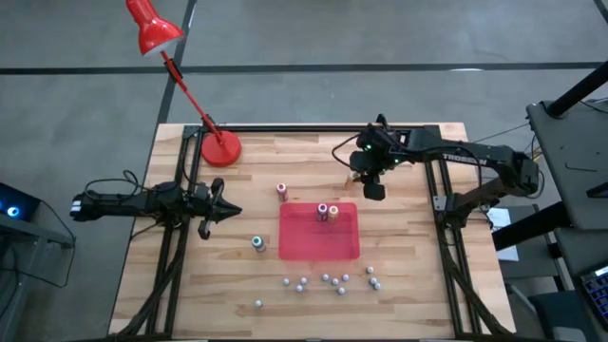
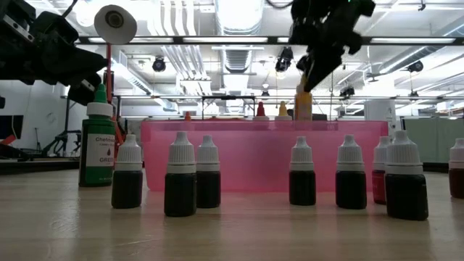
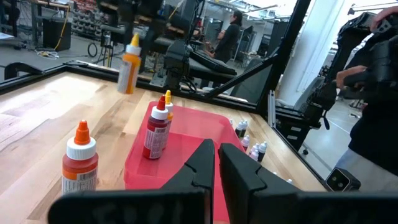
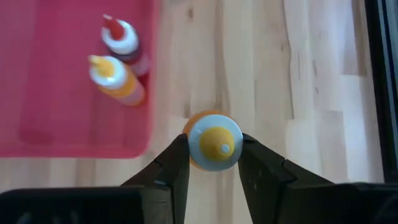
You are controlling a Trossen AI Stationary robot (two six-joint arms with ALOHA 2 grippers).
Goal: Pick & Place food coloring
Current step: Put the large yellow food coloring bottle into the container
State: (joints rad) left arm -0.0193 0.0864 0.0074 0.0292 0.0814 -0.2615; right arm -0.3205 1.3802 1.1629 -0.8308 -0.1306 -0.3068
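The yellow-orange bottle (image 4: 214, 147) is clamped between the right gripper (image 4: 214, 155) fingers, hanging upright in the air just off the red tray's (image 1: 318, 249) far right corner. The right wrist view looks straight down on its pale cap; the high view mostly hides it under the gripper (image 1: 373, 183), and the low view catches it dangling (image 2: 302, 101) above the tray's far side.

Inside the tray, a red bottle (image 4: 124, 42) and an orange-yellow bottle (image 4: 115, 78) stand side by side, touching or nearly so. An orange bottle (image 1: 282, 192) stands on the wood just beyond the tray's far left corner, and a green bottle (image 1: 258, 244) just off its left edge.

The small dark dropper bottles (image 2: 180, 185) only look like pale beads from above (image 1: 326, 280), scattered near the table's front.

The left gripper (image 1: 228, 211) waits left of the tray, jaws together. A red lamp (image 1: 220, 149) sits at the back left.
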